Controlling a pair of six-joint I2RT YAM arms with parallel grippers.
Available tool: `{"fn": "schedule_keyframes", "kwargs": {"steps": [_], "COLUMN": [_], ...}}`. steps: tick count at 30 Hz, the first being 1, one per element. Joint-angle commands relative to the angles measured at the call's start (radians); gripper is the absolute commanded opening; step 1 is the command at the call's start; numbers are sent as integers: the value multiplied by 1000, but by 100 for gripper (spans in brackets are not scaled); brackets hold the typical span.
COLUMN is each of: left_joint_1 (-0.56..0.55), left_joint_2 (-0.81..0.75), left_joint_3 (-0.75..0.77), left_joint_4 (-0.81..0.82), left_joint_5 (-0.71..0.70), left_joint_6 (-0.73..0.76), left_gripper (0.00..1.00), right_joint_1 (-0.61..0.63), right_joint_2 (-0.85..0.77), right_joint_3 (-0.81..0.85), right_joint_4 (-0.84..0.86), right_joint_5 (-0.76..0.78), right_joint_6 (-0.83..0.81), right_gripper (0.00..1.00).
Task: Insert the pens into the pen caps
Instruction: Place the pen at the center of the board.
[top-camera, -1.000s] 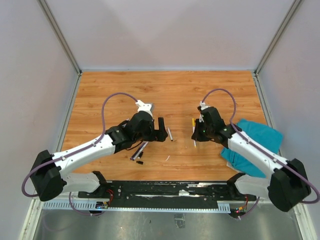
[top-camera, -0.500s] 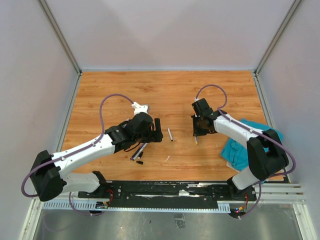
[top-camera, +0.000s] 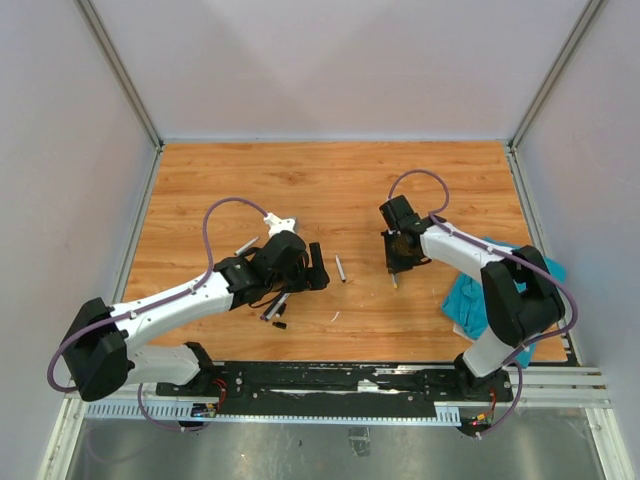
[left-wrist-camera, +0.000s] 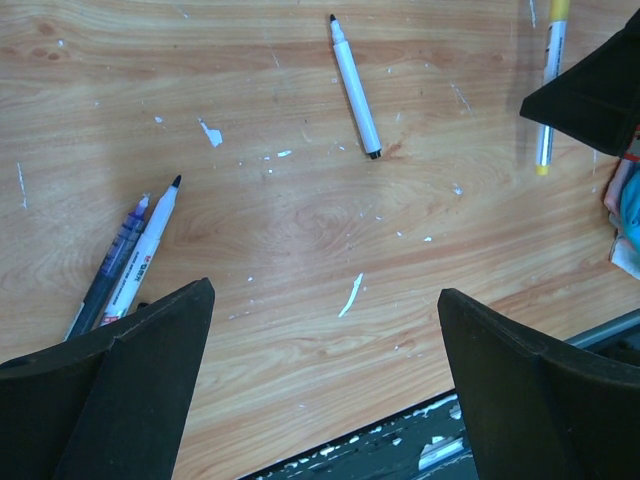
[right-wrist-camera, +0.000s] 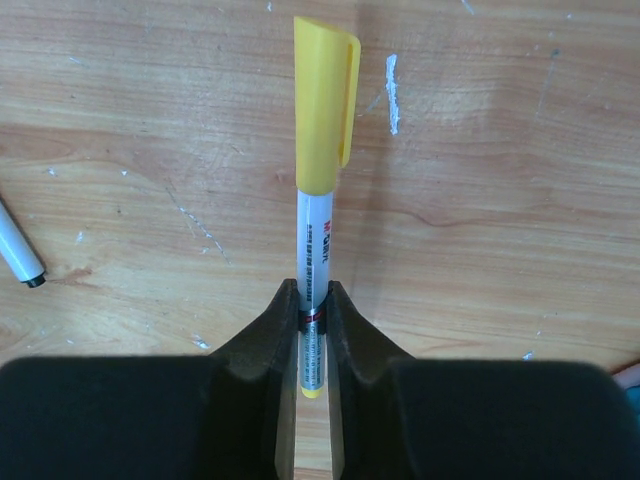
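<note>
Yellow-capped pen (right-wrist-camera: 318, 200) in right tool (right-wrist-camera: 312, 292), plain only in wrist view

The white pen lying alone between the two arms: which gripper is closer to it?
Left. The left gripper, open, sits beside the white pen; the right gripper is farther off on its other side, clamping a yellow-capped pen.

No legible text. Small dark print runs along the white barrel of the yellow-capped pen (right-wrist-camera: 313, 250), centre of the right wrist view, too fine to read. Red print on the white pen (left-wrist-camera: 145, 252), lower left of the left wrist view, also unreadable.
</note>
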Motion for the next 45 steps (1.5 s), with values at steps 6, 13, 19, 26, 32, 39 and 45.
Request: {"fn": "schedule_keyframes", "kwargs": {"steps": [6, 13, 19, 26, 32, 39, 45], "left_joint_1": [8, 9, 8, 8, 8, 8, 8], "left_joint_2": [-12, -13, -20, -30, -39, -59, -86], "left_joint_3": [2, 10, 3, 8, 20, 43, 27], "left_joint_4": [11, -3, -7, -15, -32, -56, -46], "left_joint_5": [-15, -31, -39, -49, -78, -120, -156], "left_joint_6": [-20, -26, -37, -35, -40, 10, 48], "left_gripper": [100, 100, 100, 100, 100, 100, 100], "right_joint_1": [-14, -14, -14, -12, -12, -14, -24], "right_joint_2": [65, 88, 97, 86, 1, -169, -273], "right_joint_3": [33, 33, 21, 22, 39, 50, 40], "right_joint_4": [-16, -21, -14, -20, -58, -100, -98], "right_joint_5": [17, 17, -4, -14, -7, -49, -152], "right_joint_6": [-7, -9, -2, -2, -15, -73, -136], "right_gripper": [13, 17, 23, 29, 35, 45, 53]}}
